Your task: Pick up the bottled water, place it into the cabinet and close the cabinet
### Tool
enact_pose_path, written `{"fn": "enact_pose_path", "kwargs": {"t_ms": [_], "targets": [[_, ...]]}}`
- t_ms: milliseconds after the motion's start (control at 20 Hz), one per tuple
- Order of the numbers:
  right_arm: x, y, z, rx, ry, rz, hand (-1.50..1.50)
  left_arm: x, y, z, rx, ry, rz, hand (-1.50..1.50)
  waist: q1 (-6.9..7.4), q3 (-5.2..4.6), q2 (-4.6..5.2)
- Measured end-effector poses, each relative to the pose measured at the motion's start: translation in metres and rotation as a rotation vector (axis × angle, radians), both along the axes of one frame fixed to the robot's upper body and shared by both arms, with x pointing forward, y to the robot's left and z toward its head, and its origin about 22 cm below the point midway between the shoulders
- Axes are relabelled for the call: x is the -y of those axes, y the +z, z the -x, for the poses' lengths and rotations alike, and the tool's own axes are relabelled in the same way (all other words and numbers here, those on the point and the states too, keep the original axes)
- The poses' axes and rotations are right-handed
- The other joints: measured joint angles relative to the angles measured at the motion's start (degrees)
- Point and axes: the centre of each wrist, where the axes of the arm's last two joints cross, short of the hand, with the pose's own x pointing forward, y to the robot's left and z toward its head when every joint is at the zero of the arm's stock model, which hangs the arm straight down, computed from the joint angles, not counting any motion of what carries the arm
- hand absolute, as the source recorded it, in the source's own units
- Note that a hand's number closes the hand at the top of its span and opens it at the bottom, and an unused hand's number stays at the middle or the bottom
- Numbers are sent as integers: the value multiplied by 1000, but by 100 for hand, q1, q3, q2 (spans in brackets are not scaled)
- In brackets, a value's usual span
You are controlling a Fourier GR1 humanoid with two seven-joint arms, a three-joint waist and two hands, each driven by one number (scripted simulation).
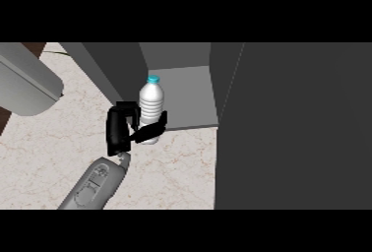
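Observation:
The bottled water (151,103) is clear with a blue cap and stands upright at the front edge of the open cabinet's grey shelf (185,93). My left hand (120,129) is against its left side. The thumb crosses the bottle's lower part and the fingers curl round behind it, so the hand is shut on it. The bottle's base shows below the thumb. My left forearm (94,184) comes up from the lower left. My right hand does not show.
A large dark cabinet door panel (291,128) fills the right side of the view, beside the shelf opening. A rounded grey object (29,88) lies at the upper left. Pale marble counter (174,172) spreads beneath the arm.

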Motion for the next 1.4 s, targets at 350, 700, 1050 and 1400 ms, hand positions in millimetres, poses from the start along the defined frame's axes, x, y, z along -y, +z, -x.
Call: {"fn": "enact_pose_path", "kwargs": {"t_ms": [350, 700, 1050, 1400], "targets": [[1, -2, 1, -5, 1, -5, -150, 0, -3, 0, 35, 21, -105, -150, -2, 13, -16], [-2, 0, -1, 2, 9, 0, -150, 0, -4, 2, 47, 22, -147, -150, -34, 22, 4], [-1, 2, -2, 5, 8, 0, -150, 5, -3, 4, 31, -6, -131, -150, -26, 14, 27], [1, -2, -2, 15, -2, 6, -150, 4, 3, 4, 24, -96, -17, -150, 70, -29, 63]]}}
